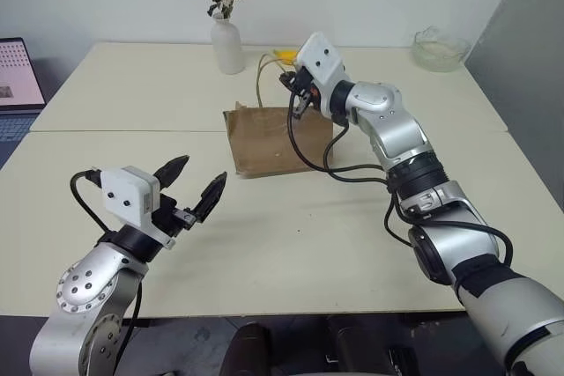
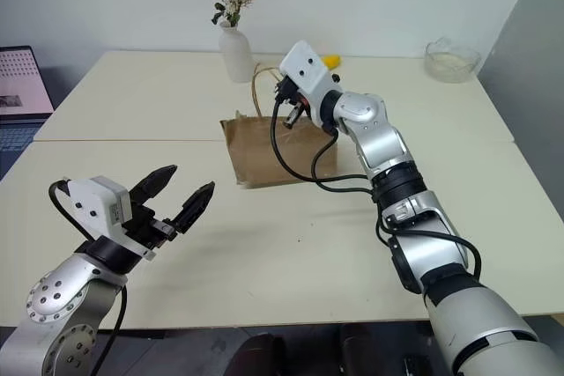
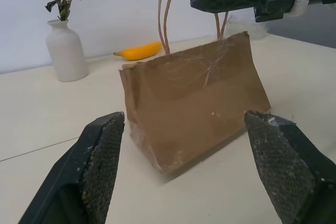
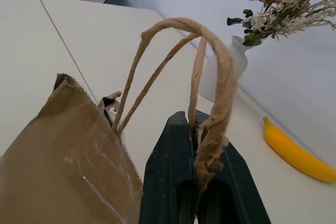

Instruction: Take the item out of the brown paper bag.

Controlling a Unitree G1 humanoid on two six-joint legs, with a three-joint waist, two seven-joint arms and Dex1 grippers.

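Task at an early stage, by my reading. The brown paper bag (image 1: 280, 140) stands upright at centre frame in the head views on the table (image 1: 291, 235), mouth pinched nearly shut, sides creased. The right gripper (image 4: 195, 124) sits above the bag's top edge, jaws shut on a tan cord handle (image 4: 218, 82), the cord pinched between the two black fingers; the wrist view shows the loop draped over the fingertips. The left gripper (image 1: 196, 184), lower left of the head views, hangs over bare table well apart from the bag, jaws wide open, holding nothing; its pads frame the bag in its own wrist view. The item is not visible anywhere; presumably inside the bag, which cannot be confirmed since the opening shows no contents. Still to do: open the mouth, reach in, lift the item out. Counts: one bag, two cord handles rising together; one banana (image 3: 137, 52) lying on the table behind the bag, not the target; one white vase (image 1: 226, 44) with dried flowers, upper centre; one glass bowl (image 1: 438, 48), upper right; one laptop (image 1: 18, 77) at the left edge.
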